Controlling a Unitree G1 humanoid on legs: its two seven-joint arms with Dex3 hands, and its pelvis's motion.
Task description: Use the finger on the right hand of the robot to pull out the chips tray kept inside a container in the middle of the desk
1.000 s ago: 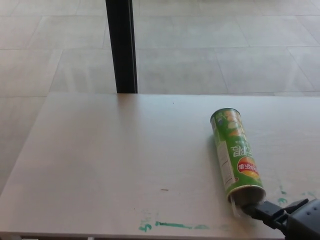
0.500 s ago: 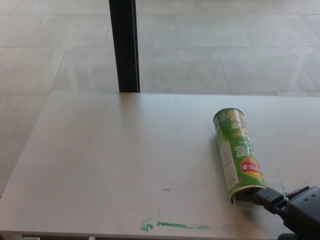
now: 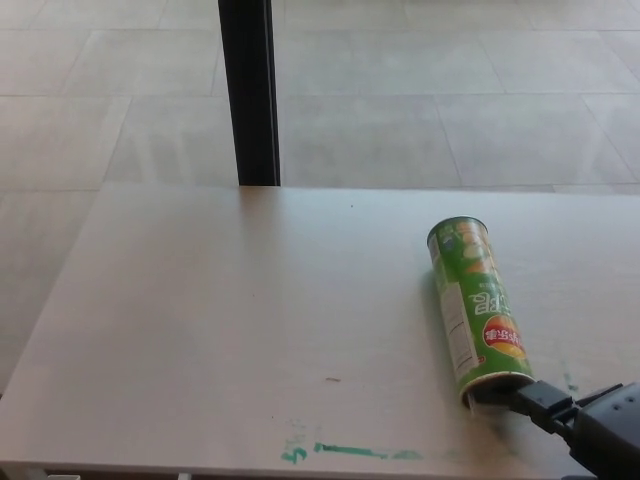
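1. On my screen the green chips container (image 3: 476, 305) lay on its side on the pale desk (image 3: 230, 330), to the right of the desk's middle, with its closed end away from the robot and its open mouth toward the near edge.
2. The right hand (image 3: 590, 425) came in from the lower right corner. One black finger (image 3: 535, 398) was stretched forward and its tip touched the open mouth of the container.
3. I could not tell if the other fingers of this hand were spread or pressed together, because the frame edge cut them off.
4. At the mouth I saw something pale and grey, but it was too small for me to say if it was the tray.
5. The left hand did not show in the head view.
6. Green marker marks (image 3: 345, 451) were smeared on the desk near its front edge, well apart from the container.
7. Behind the desk stood a black post (image 3: 250, 90) on a floor of large pale tiles (image 3: 450, 90).
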